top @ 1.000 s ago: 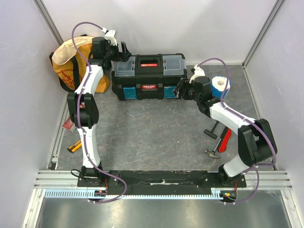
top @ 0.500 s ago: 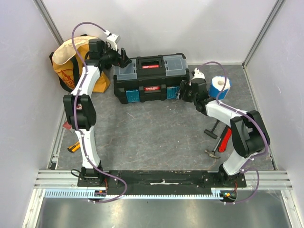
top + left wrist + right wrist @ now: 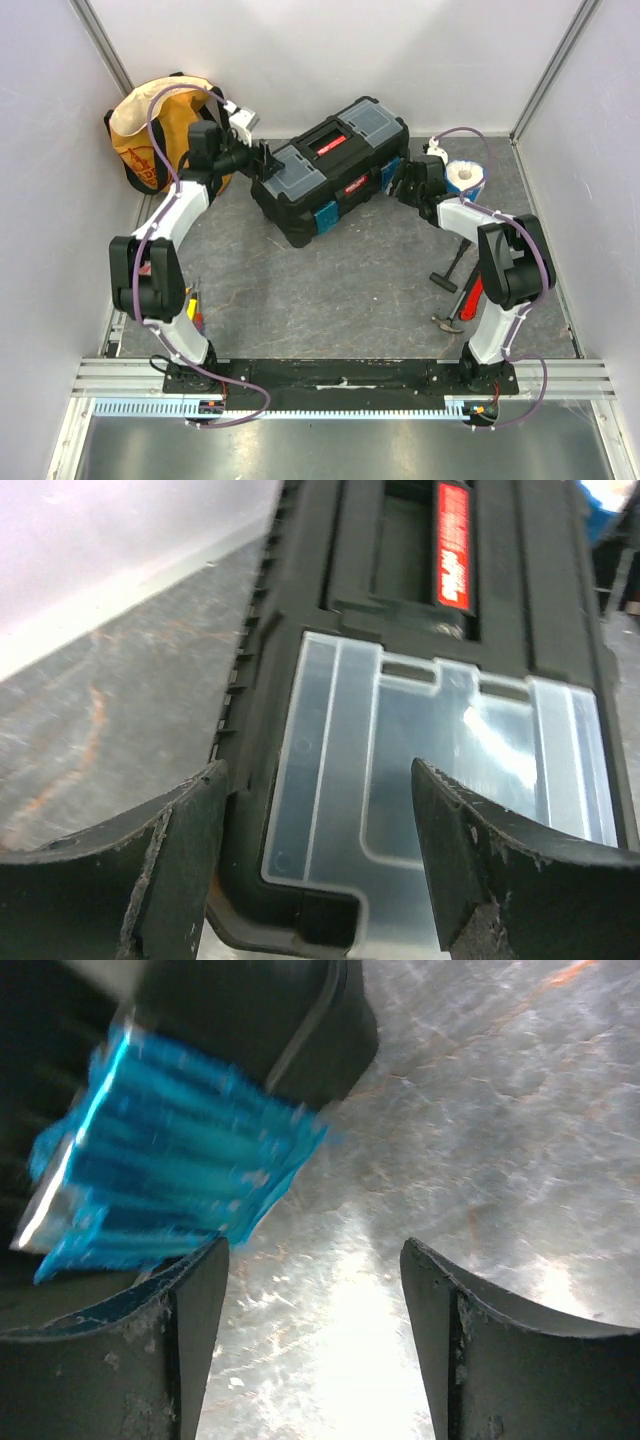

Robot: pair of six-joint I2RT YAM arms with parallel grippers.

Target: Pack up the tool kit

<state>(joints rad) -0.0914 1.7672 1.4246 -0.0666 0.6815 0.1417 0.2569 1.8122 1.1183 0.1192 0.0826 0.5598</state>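
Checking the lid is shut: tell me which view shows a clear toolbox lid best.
Left wrist: one clear lid fills the frame, close and sharp. Top external shows both lids, small, on the toolbox. Right wrist shows only a blurred blue latch, no lid.

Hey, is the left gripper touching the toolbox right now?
Cannot tell. Left wrist view: the left gripper straddles a corner of the tool kit with open jaws, but neither contact nor a gap shows plainly.
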